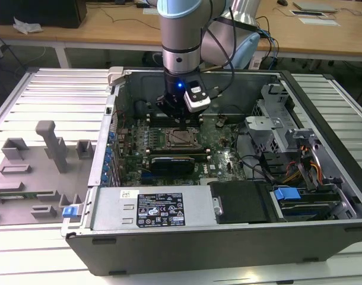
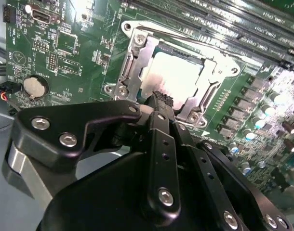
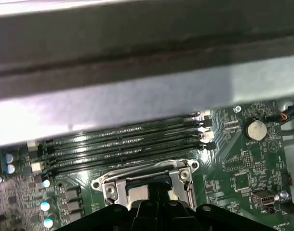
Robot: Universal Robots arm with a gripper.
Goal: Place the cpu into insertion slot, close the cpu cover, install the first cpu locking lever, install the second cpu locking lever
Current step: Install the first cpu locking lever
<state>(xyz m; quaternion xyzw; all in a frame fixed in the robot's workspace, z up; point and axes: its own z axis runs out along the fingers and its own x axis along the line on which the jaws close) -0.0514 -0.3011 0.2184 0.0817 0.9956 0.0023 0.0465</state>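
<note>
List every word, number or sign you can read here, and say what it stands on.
Black label on the power supply: white print and symbols, none legible.
White sticker beside it: not legible.
Motherboard, in both wrist views: white lettering, too small to read.
cpu: no marking can be made out on its top face.
No text can be quoted.

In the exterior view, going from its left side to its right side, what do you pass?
Grey fixture blocks → blue card clips → cpu in its socket, under the gripper → silvery drive cage → blue drive latch.
</note>
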